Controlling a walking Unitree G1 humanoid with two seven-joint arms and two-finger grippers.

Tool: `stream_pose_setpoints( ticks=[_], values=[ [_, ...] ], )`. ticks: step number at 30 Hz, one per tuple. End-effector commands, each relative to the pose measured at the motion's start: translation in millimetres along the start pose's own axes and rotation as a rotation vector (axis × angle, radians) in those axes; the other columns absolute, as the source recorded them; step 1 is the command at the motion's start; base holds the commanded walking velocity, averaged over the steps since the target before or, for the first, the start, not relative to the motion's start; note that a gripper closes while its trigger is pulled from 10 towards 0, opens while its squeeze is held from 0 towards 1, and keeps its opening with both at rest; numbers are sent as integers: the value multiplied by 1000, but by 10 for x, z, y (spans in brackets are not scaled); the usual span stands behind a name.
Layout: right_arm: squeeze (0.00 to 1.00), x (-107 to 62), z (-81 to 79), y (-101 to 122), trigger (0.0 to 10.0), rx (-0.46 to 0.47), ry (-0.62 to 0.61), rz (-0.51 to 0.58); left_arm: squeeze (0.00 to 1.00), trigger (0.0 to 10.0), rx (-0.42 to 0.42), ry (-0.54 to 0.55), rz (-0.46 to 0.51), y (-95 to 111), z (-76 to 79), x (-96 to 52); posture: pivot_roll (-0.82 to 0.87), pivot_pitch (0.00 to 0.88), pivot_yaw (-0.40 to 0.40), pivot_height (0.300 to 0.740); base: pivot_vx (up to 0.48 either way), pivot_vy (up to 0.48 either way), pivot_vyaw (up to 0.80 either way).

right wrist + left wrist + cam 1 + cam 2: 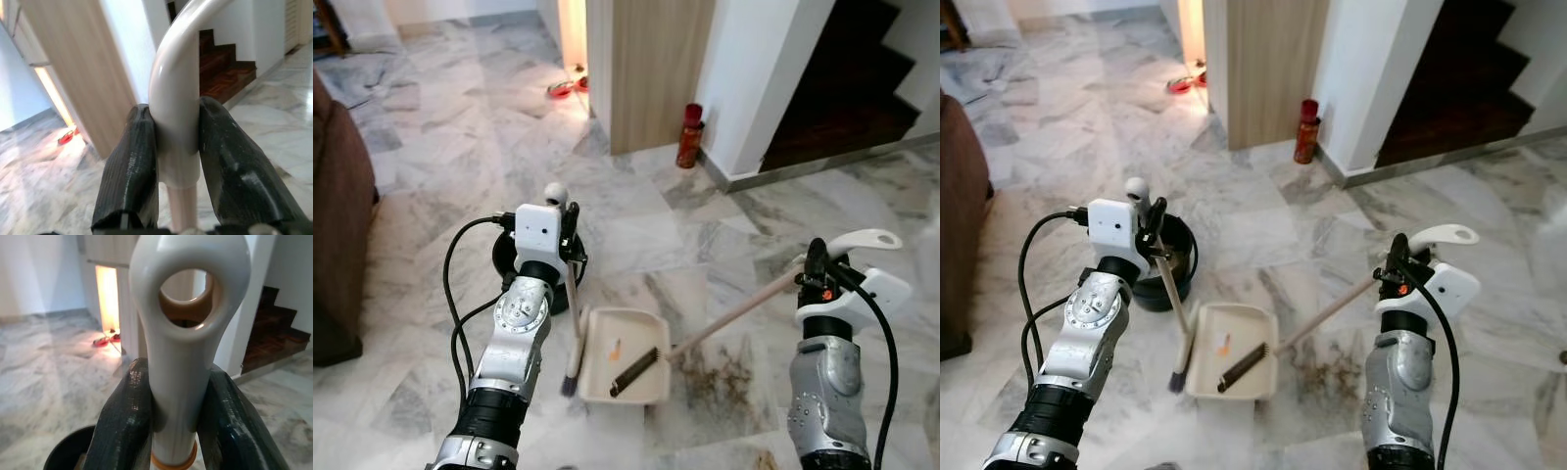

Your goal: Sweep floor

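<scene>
Left gripper (570, 223) has its fingers (124, 426) clamped on the white top of the broom handle (572, 294). Dustpan (625, 354) sits flat on the marble floor (636, 225) right in front of me, black bin (499, 257) just behind my left wrist.

Right gripper (819, 269) fingers (132, 166) closed on the dustpan handle (734, 311); broom head (636, 372) lies just outside the pan's left edge.

Progress, my read: partway. One small orange scrap (614, 345) is in the pan. A brown marble marking (720, 367) sits on the floor just beside the pan's right edge. Left: tip the pan into the bin.
</scene>
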State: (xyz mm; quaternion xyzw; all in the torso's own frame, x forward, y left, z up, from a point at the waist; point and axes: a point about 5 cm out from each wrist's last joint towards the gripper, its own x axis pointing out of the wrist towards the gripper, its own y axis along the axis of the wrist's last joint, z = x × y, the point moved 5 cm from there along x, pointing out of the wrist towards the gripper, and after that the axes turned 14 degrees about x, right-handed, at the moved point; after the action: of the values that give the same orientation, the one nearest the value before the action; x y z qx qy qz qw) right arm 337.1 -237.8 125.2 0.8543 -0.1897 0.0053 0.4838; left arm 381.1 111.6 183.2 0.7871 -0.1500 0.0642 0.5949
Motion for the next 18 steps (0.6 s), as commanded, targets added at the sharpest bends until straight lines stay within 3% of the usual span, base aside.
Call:
stream_pose_setpoints(
  ticks=[1, 10, 16, 18],
  values=[
    [0, 30, -131, 89, 10000, 24, 40, 44, 0, 10000, 14, 22, 42, 114, -87, 23, 73, 96, -46, 740, 0, 289, 0],
    [0, 34, -131, 108, 10000, -3, 44, 50, 0, 10000, 12, 21, 42, 117, -81, 26, 71, 96, -46, 740, 0, 288, 0],
    [0, 32, -137, 106, 10000, -2, 45, 52, 0, 10000, 12, 21, 43, 120, -78, 23, 73, 96, -46, 740, 0, 286, 580],
    [0, 30, -134, 100, 10000, 8, 41, 50, 0, 10000, 12, 21, 43, 119, -77, 23, 74, 97, -47, 740, 0, 276, 0]
  ],
)
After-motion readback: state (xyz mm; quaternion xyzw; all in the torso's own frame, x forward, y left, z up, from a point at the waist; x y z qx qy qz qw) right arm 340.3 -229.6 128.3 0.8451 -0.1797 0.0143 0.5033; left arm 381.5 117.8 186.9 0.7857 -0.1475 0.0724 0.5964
